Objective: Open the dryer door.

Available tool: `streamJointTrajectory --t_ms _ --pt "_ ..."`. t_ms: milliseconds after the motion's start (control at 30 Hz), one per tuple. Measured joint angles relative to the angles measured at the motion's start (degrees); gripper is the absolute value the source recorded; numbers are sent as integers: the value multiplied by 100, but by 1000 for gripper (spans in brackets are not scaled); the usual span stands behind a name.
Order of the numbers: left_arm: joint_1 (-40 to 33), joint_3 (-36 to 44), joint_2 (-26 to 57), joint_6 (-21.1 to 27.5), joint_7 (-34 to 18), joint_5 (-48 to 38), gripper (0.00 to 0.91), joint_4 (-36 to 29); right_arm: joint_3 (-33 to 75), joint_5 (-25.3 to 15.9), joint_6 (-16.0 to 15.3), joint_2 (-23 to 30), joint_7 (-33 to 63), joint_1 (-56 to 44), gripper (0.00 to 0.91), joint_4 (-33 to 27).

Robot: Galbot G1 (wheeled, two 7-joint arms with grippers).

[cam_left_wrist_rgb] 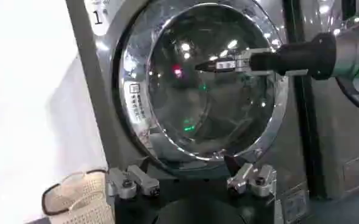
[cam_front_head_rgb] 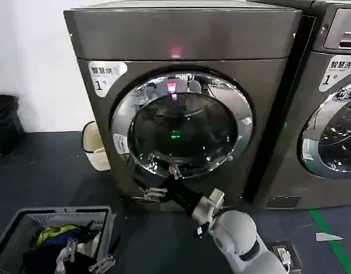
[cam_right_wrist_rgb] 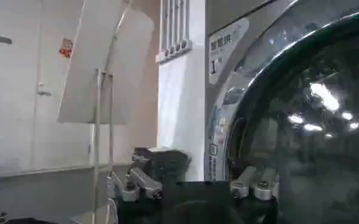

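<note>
Reaching low at the dryer door point(cam_front_head_rgb: 184, 123), the right end effector point(cam_front_head_rgb: 164, 181) sits at its lower chrome ring, fingers apart; door shut against the machine front; left end effector point(cam_left_wrist_rgb: 190, 181) spread open nearby.

Grey plastic laundry basket point(cam_front_head_rgb: 27, 225) full of mixed-colour clothes point(cam_front_head_rgb: 58, 237) on the dark floor point(cam_front_head_rgb: 44, 171), front left. Small cream woven basket point(cam_front_head_rgb: 94, 149) against the white wall point(cam_front_head_rgb: 32, 63). Neighbouring grey chrome-ringed machine point(cam_front_head_rgb: 329, 114) at right; green floor tape point(cam_front_head_rgb: 329, 237) before it.
</note>
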Motion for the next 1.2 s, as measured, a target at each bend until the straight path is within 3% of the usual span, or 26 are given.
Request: streamJointTrajectory --t_ms 167,533,1200 --pt "-30 -14 9 191 304 105 907 34 -71 -189 266 -55 -371 329 907 -629" --pt "-51 -2 -31 265 475 130 907 -1 -498 -234 469 325 -431 1545 907 -2169" --pt "-29 12 -132 190 459 191 907 -27 -853 -437 602 731 -503 2244 907 -3165"
